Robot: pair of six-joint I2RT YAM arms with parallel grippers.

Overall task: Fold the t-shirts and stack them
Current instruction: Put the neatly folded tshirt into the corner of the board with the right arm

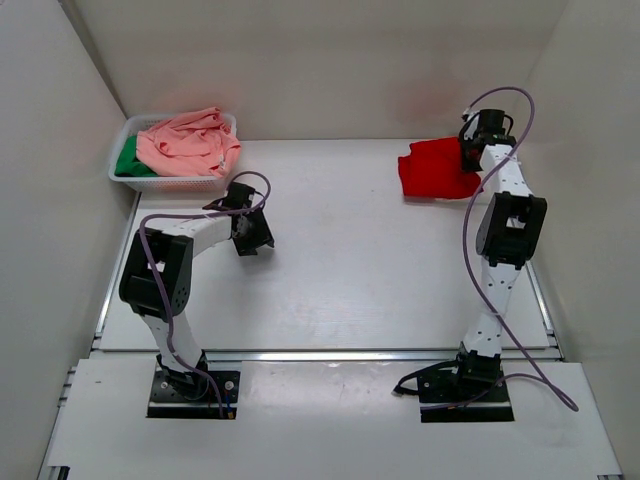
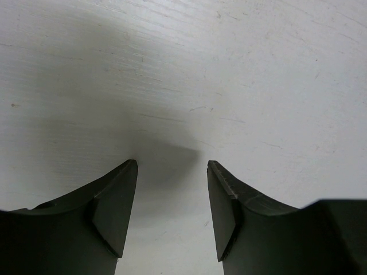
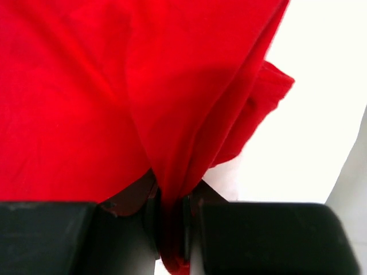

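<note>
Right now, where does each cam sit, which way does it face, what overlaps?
Top external: above and behind left arm and right arm, looking down at table; both show whole.
Left wrist: faces the table; open left pincer shows.
Right wrist: faces red t-shirt; right pincer shut on it.
Shared: top and right wrist both see that t-shirt.

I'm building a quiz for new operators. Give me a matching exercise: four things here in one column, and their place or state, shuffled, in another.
1. red t-shirt
2. salmon-pink t-shirt
3. green t-shirt
4. left pincer

a. open above the bare table
b. on top in the basket
c. clamped in the right pincer
d. low in the basket's left corner, mostly covered

Pairs: 1-c, 2-b, 3-d, 4-a.
</note>
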